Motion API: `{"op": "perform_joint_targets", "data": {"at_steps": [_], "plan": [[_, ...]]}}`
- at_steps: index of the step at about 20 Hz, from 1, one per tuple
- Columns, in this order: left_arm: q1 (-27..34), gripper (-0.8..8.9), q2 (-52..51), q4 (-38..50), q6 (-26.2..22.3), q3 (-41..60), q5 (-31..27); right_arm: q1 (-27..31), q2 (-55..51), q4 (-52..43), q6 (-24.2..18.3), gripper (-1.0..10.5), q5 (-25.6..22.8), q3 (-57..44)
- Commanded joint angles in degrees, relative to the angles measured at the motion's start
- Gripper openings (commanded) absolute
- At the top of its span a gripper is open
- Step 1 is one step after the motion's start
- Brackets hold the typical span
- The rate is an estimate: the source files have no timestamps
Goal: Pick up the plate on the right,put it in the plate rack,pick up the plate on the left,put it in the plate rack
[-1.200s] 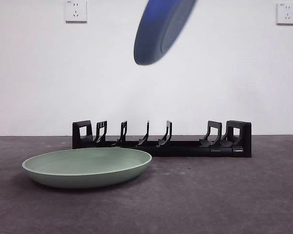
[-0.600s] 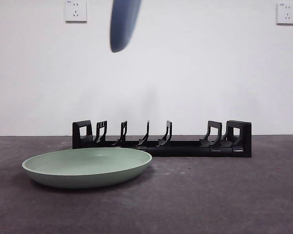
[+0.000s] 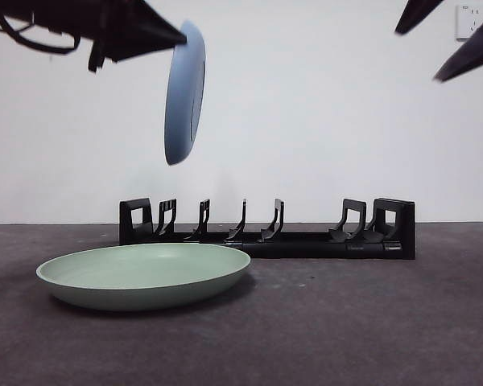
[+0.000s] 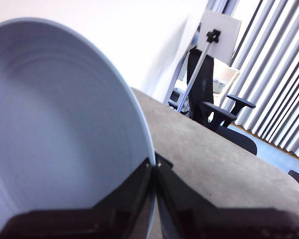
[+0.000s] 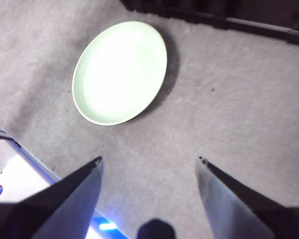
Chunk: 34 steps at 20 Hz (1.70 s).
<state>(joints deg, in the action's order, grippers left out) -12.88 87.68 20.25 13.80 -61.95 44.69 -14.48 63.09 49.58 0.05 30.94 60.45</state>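
Gripping the blue plate (image 3: 183, 92) edge-on, left jaws (image 4: 155, 164) hide its rim; right jaws (image 5: 149, 160) spread, empty.

Two plates: one pale blue plate (image 3: 184, 92) held on edge in the air, one green plate (image 3: 143, 275) flat on the worktop (image 3: 370, 322). One black plate rack (image 3: 266, 228) with several curved prongs. Two robot hands: left hand (image 4: 155, 167) pinching the blue plate's rim, right hand (image 5: 149, 162) spread wide. One wall socket (image 3: 472, 20) in view.
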Motion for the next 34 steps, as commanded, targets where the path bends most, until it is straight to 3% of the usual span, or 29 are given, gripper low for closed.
{"op": "perform_joint_targets", "data": {"at_steps": [1, 7, 24, 29, 34], "plan": [[0.0, -0.08, 1.9, 2.12, -0.17, -0.2, 0.74, -0.94, 0.07, -3.02, 2.54, 3.1, -0.04, -2.4], [0.0, -0.08, 6.23, 2.14, -2.03, -0.2, 0.72, -2.91, 0.07, -5.9, 4.13, 3.1, -2.45, -4.07], [-0.39, -0.08, 11.63, -1.53, -8.66, -0.2, -1.51, -3.58, 0.17, -9.11, 4.5, 3.1, -3.54, -4.07], [-1.68, -0.08, 12.44, -4.96, -12.7, -0.2, -4.24, -3.56, 0.17, -9.35, 4.48, 3.1, -3.54, -4.07], [-3.1, -0.08, 12.5, -5.4, -13.03, -0.2, -8.24, -3.56, 0.17, -9.35, 4.46, 3.1, -3.96, -4.07]]}}
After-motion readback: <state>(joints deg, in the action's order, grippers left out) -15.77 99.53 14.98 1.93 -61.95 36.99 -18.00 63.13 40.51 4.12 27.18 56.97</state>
